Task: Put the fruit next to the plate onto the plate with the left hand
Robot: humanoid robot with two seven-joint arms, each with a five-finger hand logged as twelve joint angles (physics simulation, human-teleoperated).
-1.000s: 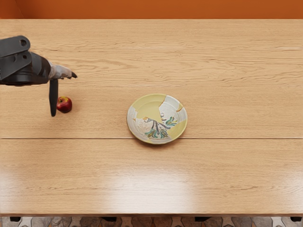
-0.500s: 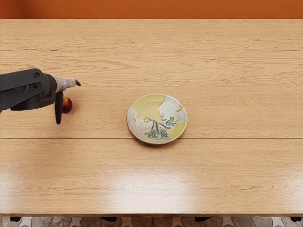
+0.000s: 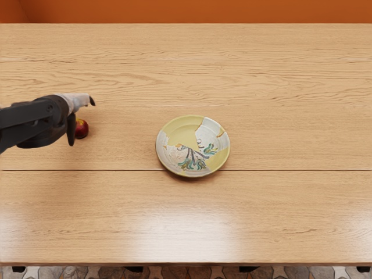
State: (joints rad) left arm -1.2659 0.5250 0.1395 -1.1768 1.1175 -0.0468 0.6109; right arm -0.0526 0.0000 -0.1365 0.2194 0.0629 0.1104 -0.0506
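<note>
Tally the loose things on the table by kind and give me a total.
apple: 1
plate: 1
Total: 2

Wooden table (image 3: 244,221) spanning left to right; orange wall (image 3: 192,10) beyond far edge; patterned floor (image 3: 192,272) below near edge.
</note>
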